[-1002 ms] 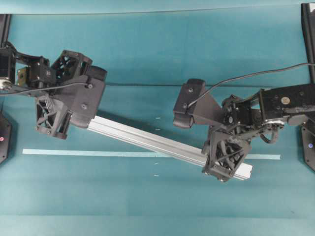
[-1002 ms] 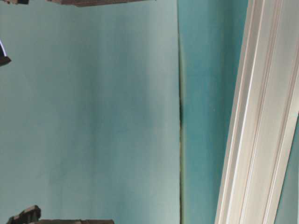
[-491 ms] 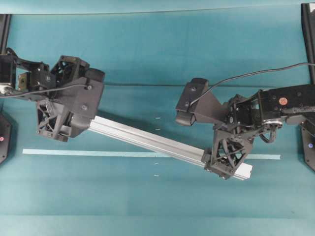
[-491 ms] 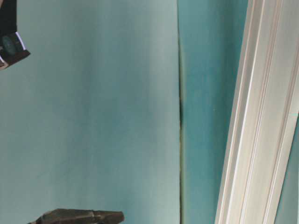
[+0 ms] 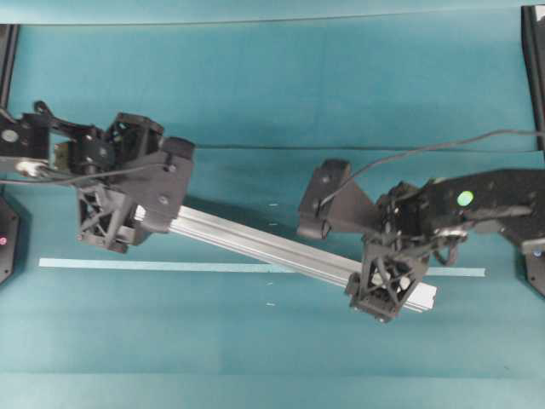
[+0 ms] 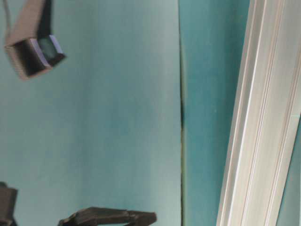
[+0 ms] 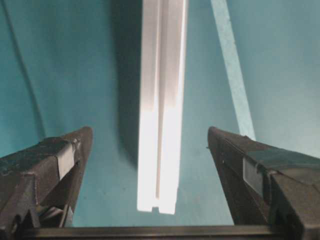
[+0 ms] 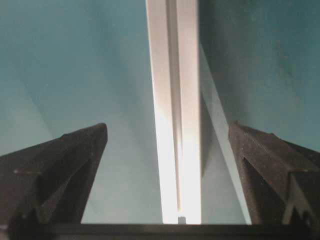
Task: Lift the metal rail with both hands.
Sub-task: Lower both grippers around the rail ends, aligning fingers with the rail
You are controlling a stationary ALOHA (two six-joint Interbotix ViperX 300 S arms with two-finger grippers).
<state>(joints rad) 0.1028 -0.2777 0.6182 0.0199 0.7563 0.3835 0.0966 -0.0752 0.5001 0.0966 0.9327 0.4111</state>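
A teal table was seen filling every view, with a dark seam running across it behind the arms. On it the metal rail was laid flat and on a slant in the overhead view, its higher end under the arm on the left and its lower, square-cut end near the right arm; in the table-level view it appeared as a pale grooved bar along the right edge. A thin pale tape strip was stretched across the table, and the rail was seen to cross over it right of the middle.

The left gripper was positioned over the rail's left end, its jaws spread wide on either side of the bar, with teal surface visible between each jaw and the metal; nothing was gripped. The rail's cut end was seen between the jaws in the left wrist view.

The right gripper was likewise held astride the rail near its right end, jaws wide apart and clear of the bar on both sides, so nothing was held.

A black cable was draped from the right arm toward the right edge.
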